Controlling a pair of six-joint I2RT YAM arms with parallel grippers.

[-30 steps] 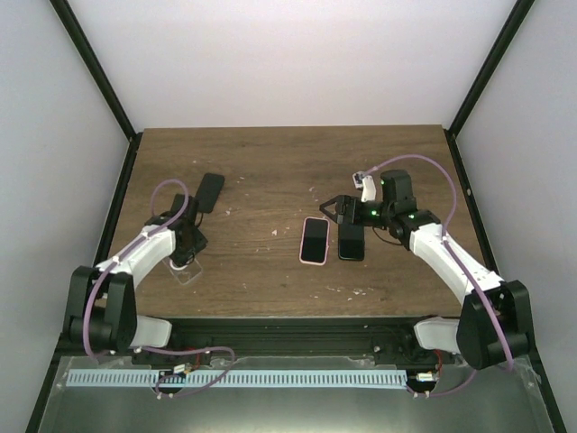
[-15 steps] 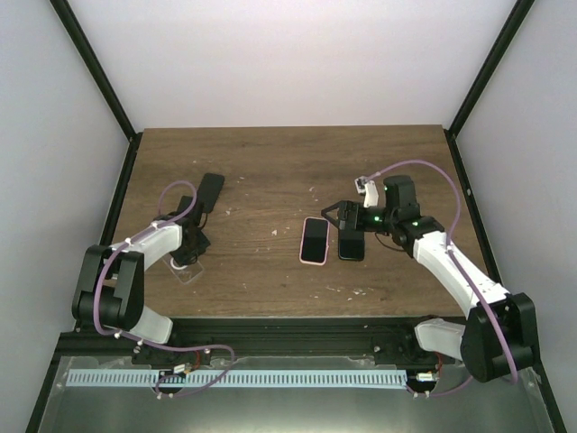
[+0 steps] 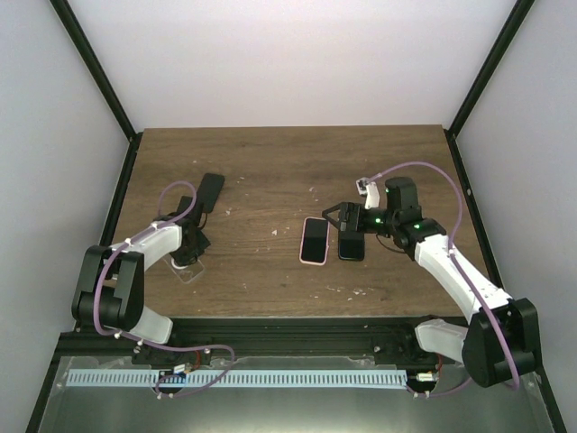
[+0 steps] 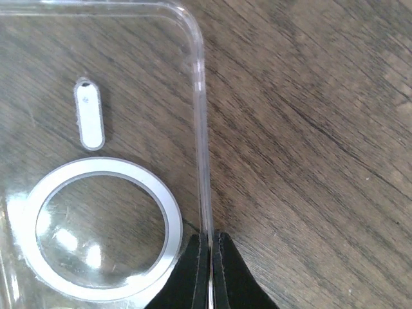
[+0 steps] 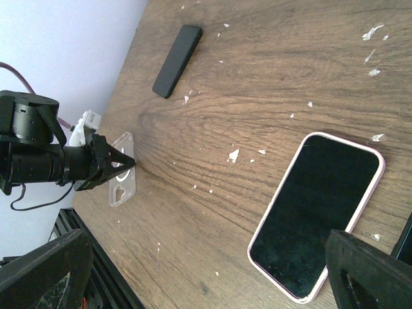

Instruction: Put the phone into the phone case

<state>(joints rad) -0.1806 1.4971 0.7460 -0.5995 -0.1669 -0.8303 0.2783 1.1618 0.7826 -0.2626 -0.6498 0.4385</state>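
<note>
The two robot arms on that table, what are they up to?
The left hand pinches the side wall of a clear phone case on the wooden table. The right hand hangs open near a black phone, beside a pink-edged phone. A second dark phone lies farther back on the left. Nothing sits in the clear case yet.

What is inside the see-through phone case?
No phone. Through the clear case you only see the wooden table and the case's own ring. The left end effector pinches its edge and hides a bit there.
</note>
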